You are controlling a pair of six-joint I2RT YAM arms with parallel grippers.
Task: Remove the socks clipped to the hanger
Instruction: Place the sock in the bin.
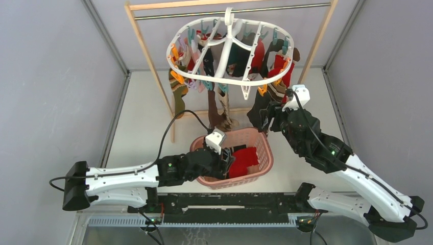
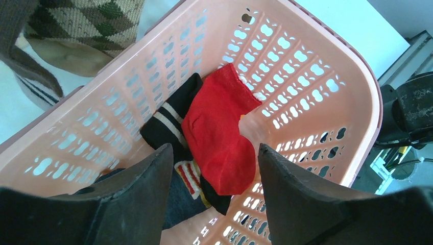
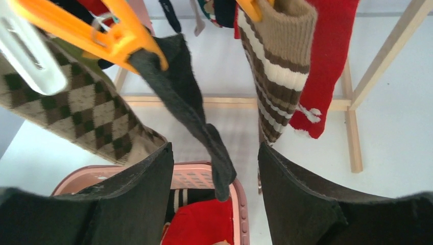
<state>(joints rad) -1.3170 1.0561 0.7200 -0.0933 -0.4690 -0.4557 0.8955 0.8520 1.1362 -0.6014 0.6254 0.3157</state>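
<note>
**A:** Where do the left jaws stand?

**B:** Nearest, low over the pink basket (image 2: 306,76). They are spread wide and hold nothing. A red sock (image 2: 217,138) and a black striped sock (image 2: 166,120) lie in the basket beneath them.

**A:** And the right jaws?

**B:** Farther out and higher, also wide apart and empty, tilted up under the hanger (image 1: 219,81). A dark grey sock (image 3: 191,109) hangs straight ahead, centred on the gap. Its long axis runs down and slightly right from the orange clip (image 3: 110,38) pinching its cuff.

**A:** Is its toe already between the pads?

**B:** The wrist view cannot settle that, but it looks just beyond them.

**A:** Which arm should take it?

**B:** Probably the right arm (image 1: 327,150), which is much nearer. The left arm (image 1: 127,176) is well apart, down at the basket. Beyond the grey sock, the other socks (image 1: 178,89) hang clipped around the frame.
</note>
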